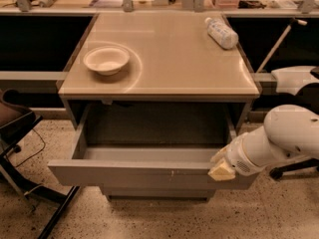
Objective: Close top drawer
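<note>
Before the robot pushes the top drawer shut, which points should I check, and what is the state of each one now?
1. Top drawer pulled out, ready for pushing: ok.
2. Gripper at the drawer front's right end: ok; contact: cannot tell.
3. Nothing sticking up from inside the drawer: ok.
4. Bowl and bottle on the tabletop, outside the drawer's path: ok.
5. Push centred on the front: not ok, gripper is far right.

My gripper (222, 169) sits at the right end of the top drawer (139, 176), which juts forward from under the table's (179, 59) front edge. On the table, a bowl (106, 59) lies near the left edge and a bottle (222, 33) at the back right corner.
</note>
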`<state>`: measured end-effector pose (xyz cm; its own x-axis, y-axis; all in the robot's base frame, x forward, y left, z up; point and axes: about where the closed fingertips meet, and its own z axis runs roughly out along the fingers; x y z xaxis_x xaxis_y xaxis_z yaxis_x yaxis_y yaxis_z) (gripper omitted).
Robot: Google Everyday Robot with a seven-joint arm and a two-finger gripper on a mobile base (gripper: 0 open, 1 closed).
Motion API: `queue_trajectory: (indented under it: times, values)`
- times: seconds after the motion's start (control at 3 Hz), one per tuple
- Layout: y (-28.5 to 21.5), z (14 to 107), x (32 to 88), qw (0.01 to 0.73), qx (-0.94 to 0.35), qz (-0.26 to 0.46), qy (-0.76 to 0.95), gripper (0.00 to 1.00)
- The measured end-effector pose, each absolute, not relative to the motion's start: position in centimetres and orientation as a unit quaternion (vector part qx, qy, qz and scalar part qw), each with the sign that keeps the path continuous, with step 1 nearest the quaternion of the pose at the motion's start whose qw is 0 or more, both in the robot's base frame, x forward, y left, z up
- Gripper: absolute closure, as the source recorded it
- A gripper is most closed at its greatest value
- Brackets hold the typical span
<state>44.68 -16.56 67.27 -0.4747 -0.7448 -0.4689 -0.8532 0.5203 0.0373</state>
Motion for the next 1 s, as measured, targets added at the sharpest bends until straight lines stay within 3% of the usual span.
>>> queue_trajectory:
  times: [1.0]
  values:
    - [-15.7, 68.0, 46.3, 0.219, -0.477, 0.122, 0.842, 1.00]
